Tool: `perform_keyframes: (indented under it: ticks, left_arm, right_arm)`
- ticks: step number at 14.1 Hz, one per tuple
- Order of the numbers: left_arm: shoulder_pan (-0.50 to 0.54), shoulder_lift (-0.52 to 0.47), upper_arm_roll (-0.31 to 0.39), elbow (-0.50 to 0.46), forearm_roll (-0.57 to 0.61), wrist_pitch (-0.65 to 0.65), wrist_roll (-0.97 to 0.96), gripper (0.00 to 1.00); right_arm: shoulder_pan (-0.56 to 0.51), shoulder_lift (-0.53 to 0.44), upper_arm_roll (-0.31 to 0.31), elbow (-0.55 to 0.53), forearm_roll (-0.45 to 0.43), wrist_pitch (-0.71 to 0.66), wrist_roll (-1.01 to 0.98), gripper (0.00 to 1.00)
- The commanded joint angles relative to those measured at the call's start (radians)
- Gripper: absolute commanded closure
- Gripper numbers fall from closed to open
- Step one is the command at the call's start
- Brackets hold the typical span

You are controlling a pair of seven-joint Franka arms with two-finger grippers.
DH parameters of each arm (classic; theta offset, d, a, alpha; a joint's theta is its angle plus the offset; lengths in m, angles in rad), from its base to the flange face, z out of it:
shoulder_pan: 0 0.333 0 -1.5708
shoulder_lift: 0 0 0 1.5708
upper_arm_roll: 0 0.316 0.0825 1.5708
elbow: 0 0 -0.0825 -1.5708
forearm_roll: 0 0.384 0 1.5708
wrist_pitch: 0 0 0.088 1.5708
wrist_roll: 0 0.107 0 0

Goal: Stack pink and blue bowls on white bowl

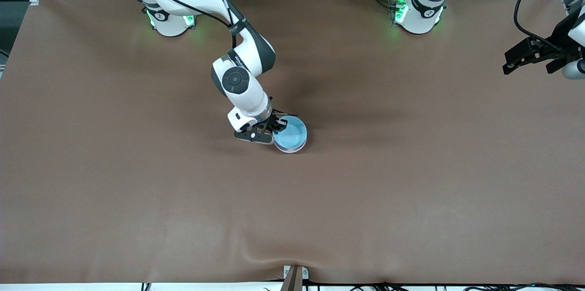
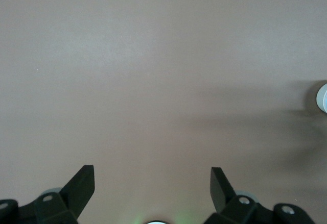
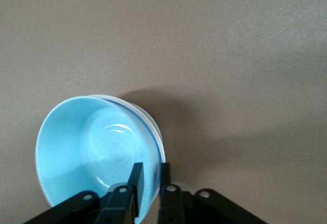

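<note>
Your right gripper (image 1: 275, 127) is at the blue bowl (image 1: 290, 134) mid-table, fingers astride its rim with a slight gap showing. That bowl tops the stack, so stacking looks done; only release remains. Your left gripper (image 1: 525, 60) waits, fingers apart.

One blue bowl (image 1: 291, 134) with one paler bowl rim (image 3: 154, 127) visible beneath, two grippers (right gripper (image 3: 150, 175), left gripper (image 2: 153, 175)), one brown table (image 1: 137, 190).

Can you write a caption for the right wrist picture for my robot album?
Right claw at the rim of the blue bowl, which sits nested on top of the stack.
</note>
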Motion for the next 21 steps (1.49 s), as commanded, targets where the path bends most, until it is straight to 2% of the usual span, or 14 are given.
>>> perform_keyframes:
  ticks: [1, 5, 7, 11, 17, 19, 21]
  left_arm:
    - [-0.004, -0.007, -0.004, -0.004, 0.018, 0.007, -0.01, 0.0]
    - [0.004, -0.007, 0.008, -0.009, -0.024, 0.005, -0.007, 0.0]
    - [0.004, -0.01, 0.06, -0.013, -0.024, 0.002, 0.015, 0.0]
    - [-0.001, -0.013, 0.059, -0.016, -0.024, -0.001, 0.012, 0.0]
    - [0.002, -0.009, 0.048, -0.018, -0.024, -0.003, 0.007, 0.0]
    - [0.001, -0.009, 0.044, -0.015, -0.022, -0.006, 0.001, 0.0]
    - [-0.002, -0.003, 0.038, -0.007, -0.016, -0.007, 0.012, 0.0]
  right_arm:
    - [0.01, 0.0, -0.01, 0.022, -0.012, -0.001, 0.0, 0.0]
    - [-0.028, -0.067, -0.014, 0.009, -0.012, -0.03, -0.006, 0.0]
    - [-0.071, -0.113, -0.019, 0.008, -0.012, -0.091, -0.061, 0.0]
    - [-0.235, -0.233, -0.019, -0.011, -0.012, -0.291, -0.242, 0.0]
    - [-0.556, -0.374, -0.019, -0.014, -0.012, -0.503, -0.629, 0.0]
    - [-0.607, -0.444, -0.019, -0.014, -0.014, -0.582, -0.661, 0.0]
    - [-0.621, -0.51, -0.019, -0.012, -0.067, -0.655, -0.661, 0.0]
